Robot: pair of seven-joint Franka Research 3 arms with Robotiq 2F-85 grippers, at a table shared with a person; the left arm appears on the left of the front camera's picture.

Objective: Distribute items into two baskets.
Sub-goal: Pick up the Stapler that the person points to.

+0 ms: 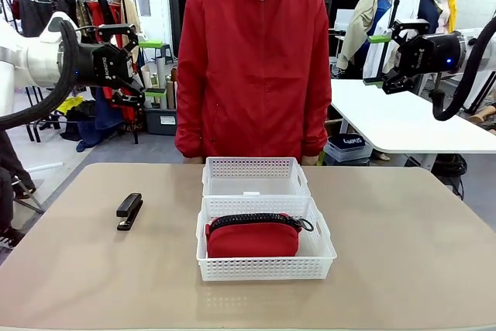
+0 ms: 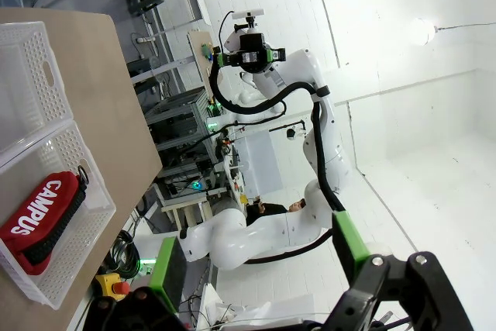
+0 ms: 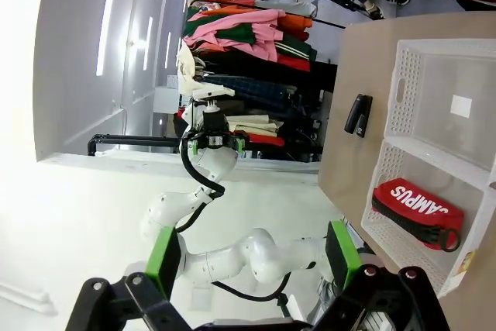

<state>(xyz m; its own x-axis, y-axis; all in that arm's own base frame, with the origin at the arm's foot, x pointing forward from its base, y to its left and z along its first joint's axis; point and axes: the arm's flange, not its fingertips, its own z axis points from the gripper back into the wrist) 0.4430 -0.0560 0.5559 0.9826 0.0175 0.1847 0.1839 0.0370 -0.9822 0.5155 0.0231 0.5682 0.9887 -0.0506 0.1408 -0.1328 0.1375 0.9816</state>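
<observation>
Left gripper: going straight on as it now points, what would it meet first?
Probably the right arm: the left gripper points sideways above the table, with nothing nearer visible; depth is unclear.

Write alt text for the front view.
A red pouch lies in the near basket; the far basket holds no item, and a stapler sits on the table at left. The left gripper and right gripper hang open, high beside a person in red.
</observation>
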